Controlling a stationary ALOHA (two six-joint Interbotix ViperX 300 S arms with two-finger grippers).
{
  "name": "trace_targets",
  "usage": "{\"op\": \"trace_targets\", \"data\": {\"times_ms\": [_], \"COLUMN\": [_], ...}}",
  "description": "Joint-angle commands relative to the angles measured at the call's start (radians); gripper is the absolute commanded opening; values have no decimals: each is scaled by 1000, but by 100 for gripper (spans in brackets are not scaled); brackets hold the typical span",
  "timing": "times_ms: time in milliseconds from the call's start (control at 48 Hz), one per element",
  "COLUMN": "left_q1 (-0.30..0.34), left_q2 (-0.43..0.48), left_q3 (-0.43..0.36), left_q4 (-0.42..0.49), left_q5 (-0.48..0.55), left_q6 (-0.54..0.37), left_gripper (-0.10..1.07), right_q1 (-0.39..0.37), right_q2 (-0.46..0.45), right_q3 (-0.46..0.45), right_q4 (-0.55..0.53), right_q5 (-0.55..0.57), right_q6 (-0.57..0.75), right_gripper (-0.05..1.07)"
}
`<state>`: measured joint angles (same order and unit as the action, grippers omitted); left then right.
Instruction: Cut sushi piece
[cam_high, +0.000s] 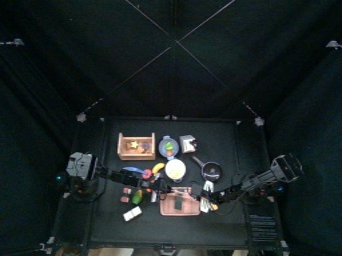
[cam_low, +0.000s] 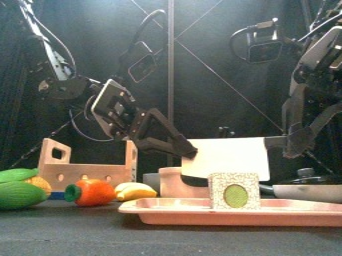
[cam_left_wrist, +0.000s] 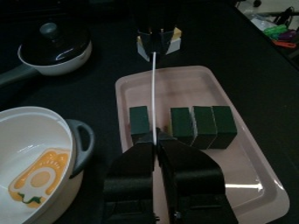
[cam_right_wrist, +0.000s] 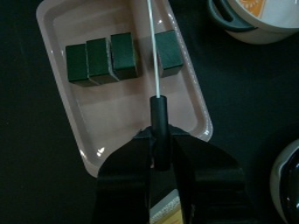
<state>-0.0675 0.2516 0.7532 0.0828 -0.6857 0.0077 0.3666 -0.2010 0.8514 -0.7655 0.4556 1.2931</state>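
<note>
When you look across the bench (cam_low: 54, 238) from its front edge, the pink tray (cam_low: 174, 207) comes first, lying flat and close. On it sits the sushi (cam_left_wrist: 193, 124), dark green blocks in a row along the middle of the tray. Three blocks touch each other. One block (cam_left_wrist: 145, 122) sits a little apart from them. From the front you see the end of the row, a pale square with a green spot in it. The knife (cam_low: 230, 155) has a wide white blade, and it hangs right over the sushi. Seen from above, its thin edge runs through the gap between the one block and the three. The right end effector (cam_right_wrist: 158, 131) is clamped on the knife's black handle, with the blade pointing away from it over the tray. The left end effector (cam_left_wrist: 158, 153) is at the other end of the blade, just over the tray. It is together, pinching the blade. Just beside the tray is a white bowl (cam_left_wrist: 41, 131) with a toy fried egg (cam_left_wrist: 41, 175) inside. A yellow toy (cam_low: 134, 190), an orange toy (cam_low: 91, 190) and a green toy (cam_low: 16, 190) lie off to the left. Behind them stands a wooden box (cam_low: 80, 160). Nearer than the box, off to the right, is a white pan (cam_left_wrist: 52, 44) with its black lid on.
</note>
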Motion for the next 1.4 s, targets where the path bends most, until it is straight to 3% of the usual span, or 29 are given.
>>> {"op": "trace_targets", "data": {"times_ms": [0,167,604,1375], "left_q1": [0,-3,-126,-118], "left_q2": [-28,-46,-51,-32], "left_q3": [-18,-20,-15,-14], "left_q4": [0,2,-5,-23], "left_q5": [-9,-9,-9,-9], "left_q6": [2,2,-2,0], "left_gripper": [37,37,37,37], "right_q1": [-6,-5,9,3], "right_q2": [-32,-41,-41,-26], "right_q3": [-35,-49,-75,-60], "right_q4": [-14,-14,-11,-14], "right_q5": [-5,-6,-67,-69], "right_q6": [-3,-3,-2,-2], "right_gripper": [50,50,50,50]}}
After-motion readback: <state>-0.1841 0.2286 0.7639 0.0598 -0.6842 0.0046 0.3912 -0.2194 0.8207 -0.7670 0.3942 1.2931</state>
